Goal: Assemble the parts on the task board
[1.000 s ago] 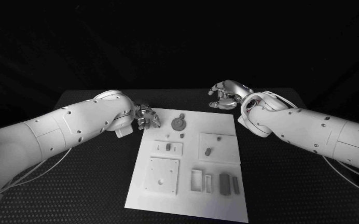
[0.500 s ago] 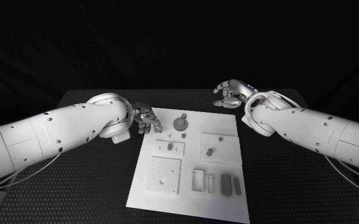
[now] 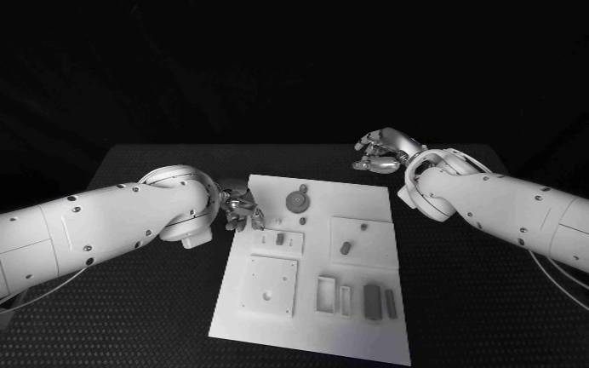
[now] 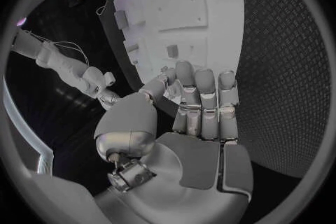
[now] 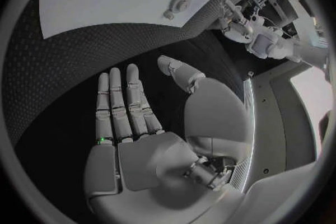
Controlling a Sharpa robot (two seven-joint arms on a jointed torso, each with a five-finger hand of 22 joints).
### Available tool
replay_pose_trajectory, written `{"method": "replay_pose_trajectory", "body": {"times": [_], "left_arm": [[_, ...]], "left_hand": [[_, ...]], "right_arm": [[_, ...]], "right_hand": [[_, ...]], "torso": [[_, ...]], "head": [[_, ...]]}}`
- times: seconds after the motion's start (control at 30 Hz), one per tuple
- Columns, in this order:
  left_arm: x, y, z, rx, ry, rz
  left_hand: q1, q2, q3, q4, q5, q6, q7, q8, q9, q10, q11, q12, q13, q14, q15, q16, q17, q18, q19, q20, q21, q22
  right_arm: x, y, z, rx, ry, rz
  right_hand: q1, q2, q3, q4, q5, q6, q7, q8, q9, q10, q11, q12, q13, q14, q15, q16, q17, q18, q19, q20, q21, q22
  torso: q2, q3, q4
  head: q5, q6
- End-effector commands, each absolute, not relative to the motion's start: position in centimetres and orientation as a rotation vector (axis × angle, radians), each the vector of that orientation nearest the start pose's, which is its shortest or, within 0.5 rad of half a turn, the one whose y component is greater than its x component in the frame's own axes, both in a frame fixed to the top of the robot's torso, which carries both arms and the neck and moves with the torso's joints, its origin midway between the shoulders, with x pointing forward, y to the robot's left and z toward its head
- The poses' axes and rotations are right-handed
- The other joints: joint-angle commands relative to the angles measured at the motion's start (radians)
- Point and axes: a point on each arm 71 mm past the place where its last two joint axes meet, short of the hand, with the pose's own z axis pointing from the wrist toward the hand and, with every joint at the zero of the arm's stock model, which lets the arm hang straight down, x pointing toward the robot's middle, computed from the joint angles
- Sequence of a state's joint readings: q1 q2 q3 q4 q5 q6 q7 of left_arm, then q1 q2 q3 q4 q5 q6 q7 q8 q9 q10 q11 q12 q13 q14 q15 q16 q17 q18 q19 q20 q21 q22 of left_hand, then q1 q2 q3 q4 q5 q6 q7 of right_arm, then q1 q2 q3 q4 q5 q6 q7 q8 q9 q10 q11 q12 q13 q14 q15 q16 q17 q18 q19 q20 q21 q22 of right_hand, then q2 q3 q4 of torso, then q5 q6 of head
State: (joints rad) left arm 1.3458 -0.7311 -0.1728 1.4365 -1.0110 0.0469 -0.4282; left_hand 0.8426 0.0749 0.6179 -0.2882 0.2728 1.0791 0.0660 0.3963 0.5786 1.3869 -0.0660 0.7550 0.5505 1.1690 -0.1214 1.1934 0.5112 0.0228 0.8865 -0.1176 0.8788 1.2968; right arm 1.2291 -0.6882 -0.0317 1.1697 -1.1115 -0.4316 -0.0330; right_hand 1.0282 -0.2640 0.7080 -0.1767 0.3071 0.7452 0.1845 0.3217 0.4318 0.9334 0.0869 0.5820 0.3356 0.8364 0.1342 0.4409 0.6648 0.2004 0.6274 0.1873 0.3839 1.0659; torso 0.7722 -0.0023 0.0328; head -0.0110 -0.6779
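Your left robot hand (image 3: 241, 212) hovers at the task board's (image 3: 317, 330) left edge — fingers together and partly curled, holding nothing. Your right robot hand (image 5: 140, 123) is likewise empty over the worktop (image 3: 491, 300) — the parts (image 3: 372, 302) rest on the board.

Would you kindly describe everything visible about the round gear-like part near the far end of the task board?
The round gear-like part is a small dark grey disc with a raised hub at its centre, seemingly plastic. It lies flat on the white task board near its far edge, with a smaller peg-like piece just in front of it. Neither hand touches it; the left hand is beside the board's left edge.
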Motion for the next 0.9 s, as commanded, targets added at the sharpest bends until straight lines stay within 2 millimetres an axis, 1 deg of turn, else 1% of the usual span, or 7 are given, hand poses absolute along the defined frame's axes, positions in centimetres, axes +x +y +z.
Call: {"method": "replay_pose_trajectory", "body": {"times": [0.03, 0.33, 0.37, 0.43, 0.53, 0.6, 0.9], "left_arm": [[50.0, 18.3, -20.3, -0.149, 2.213, -0.491], [49.7, 18.1, -21.2, -0.099, 2.191, -0.463], [49.6, 18.0, -21.3, -0.083, 2.188, -0.456], [49.5, 17.9, -21.7, -0.082, 2.196, -0.456], [49.4, 17.8, -22.1, -0.076, 2.206, -0.449], [49.4, 17.8, -22.4, -0.08, 2.222, -0.452], [49.4, 18.0, -23.0, -0.077, 2.227, -0.435]], "left_hand": [[-0.003, -0.003, 0.006, -0.002, 0.007, 0.032, -0.026, 0.014, -0.001, 0.001, -0.001, -0.006, 0.001, 0.0, 0.006, 0.003, -0.001, 0.006, 0.008, -0.091, 0.007, 0.001], [-0.003, -0.004, 0.007, -0.002, 0.009, 0.035, -0.027, 0.014, -0.002, 0.004, -0.002, -0.007, 0.001, 0.004, 0.005, 0.003, -0.002, 0.007, 0.012, -0.092, 0.008, 0.003], [-0.003, -0.004, 0.007, -0.002, 0.01, 0.035, -0.027, 0.014, -0.002, 0.005, -0.002, -0.007, 0.001, 0.004, 0.005, 0.003, -0.002, 0.007, 0.012, -0.092, 0.008, 0.003], [-0.003, -0.005, 0.006, -0.002, 0.01, 0.036, -0.027, 0.014, -0.003, 0.005, -0.003, -0.008, 0.001, 0.005, 0.004, 0.003, -0.002, 0.007, 0.013, -0.093, 0.008, 0.003], [-0.003, -0.005, 0.007, -0.002, 0.01, 0.036, -0.027, 0.014, -0.003, 0.006, -0.003, -0.008, 0.001, 0.005, 0.004, 0.003, -0.002, 0.008, 0.014, -0.093, 0.008, 0.003], [-0.003, -0.005, 0.007, -0.002, 0.011, 0.036, -0.027, 0.014, -0.003, 0.006, -0.003, -0.008, 0.001, 0.006, 0.004, 0.003, -0.002, 0.008, 0.014, -0.093, 0.009, 0.003], [-0.004, -0.005, 0.006, -0.002, 0.01, 0.037, -0.028, 0.014, -0.004, 0.008, -0.003, -0.009, 0.002, 0.007, 0.003, 0.003, -0.002, 0.008, 0.016, -0.093, 0.009, 0.004]], "right_arm": [[55.6, -23.6, -18.4, 0.321, 1.592, 0.704], [55.8, -23.7, -18.1, 0.396, 1.531, 0.818], [55.8, -23.7, -18.1, 0.418, 1.53, 0.827], [55.9, -23.8, -18.1, 0.436, 1.529, 0.831], [55.9, -23.9, -18.1, 0.439, 1.527, 0.827], [55.9, -24.0, -18.1, 0.439, 1.527, 0.827], [55.8, -24.3, -18.1, 0.442, 1.527, 0.823]], "right_hand": [[0.008, 0.01, -0.008, 0.001, 0.009, 0.005, 0.013, 0.007, -0.002, -0.164, 0.085, -0.042, -0.053, -0.007, 0.013, -0.041, -0.034, -0.018, -0.017, 0.007, -0.03, -0.012], [0.01, 0.041, -0.05, 0.002, 0.056, 0.003, 0.021, 0.021, -0.015, -0.065, 0.085, -0.19, -0.217, 0.014, 0.02, -0.111, -0.15, 0.002, 0.012, 0.031, -0.148, -0.083], [0.005, 0.053, -0.049, 0.009, 0.049, 0.002, 0.021, 0.022, -0.017, -0.059, 0.085, -0.204, -0.227, 0.012, 0.019, -0.115, -0.159, 0.003, 0.012, 0.033, -0.158, -0.088], [-0.012, 0.069, -0.035, 0.042, -0.01, 0.0, 0.015, 0.022, -0.021, -0.049, 0.079, -0.234, -0.247, 0.005, 0.016, -0.128, -0.177, -0.002, -0.007, 0.037, -0.187, -0.098], [-0.016, 0.065, -0.042, 0.045, -0.013, -0.003, 0.014, 0.023, -0.024, -0.032, 0.078, -0.275, -0.266, 0.004, 0.016, -0.138, -0.193, -0.019, -0.05, 0.04, -0.218, -0.093], [-0.02, 0.062, -0.06, 0.041, 0.007, -0.005, 0.015, 0.024, -0.025, -0.022, 0.08, -0.293, -0.268, 0.006, 0.019, -0.14, -0.199, -0.021, -0.05, 0.039, -0.221, -0.085], [-0.023, 0.057, -0.075, 0.041, 0.013, -0.011, 0.019, 0.023, -0.028, -0.015, 0.083, -0.317, -0.269, 0.003, 0.023, -0.145, -0.206, -0.025, -0.056, 0.038, -0.231, -0.077]], "torso": [[0.0, 0.0002, 0.0001], [0.001, -0.0012, -0.0002], [0.0, -0.0012, -0.0005], [0.0, -0.0018, -0.0004], [0.001, -0.0025, -0.0007], [0.002, -0.0032, -0.0009], [0.0, -0.0026, 0.0007]], "head": [[0.002, -0.002], [0.004, -0.005], [0.003, -0.006], [0.003, -0.006], [0.003, -0.007], [0.002, -0.008], [-0.004, -0.014]]}}
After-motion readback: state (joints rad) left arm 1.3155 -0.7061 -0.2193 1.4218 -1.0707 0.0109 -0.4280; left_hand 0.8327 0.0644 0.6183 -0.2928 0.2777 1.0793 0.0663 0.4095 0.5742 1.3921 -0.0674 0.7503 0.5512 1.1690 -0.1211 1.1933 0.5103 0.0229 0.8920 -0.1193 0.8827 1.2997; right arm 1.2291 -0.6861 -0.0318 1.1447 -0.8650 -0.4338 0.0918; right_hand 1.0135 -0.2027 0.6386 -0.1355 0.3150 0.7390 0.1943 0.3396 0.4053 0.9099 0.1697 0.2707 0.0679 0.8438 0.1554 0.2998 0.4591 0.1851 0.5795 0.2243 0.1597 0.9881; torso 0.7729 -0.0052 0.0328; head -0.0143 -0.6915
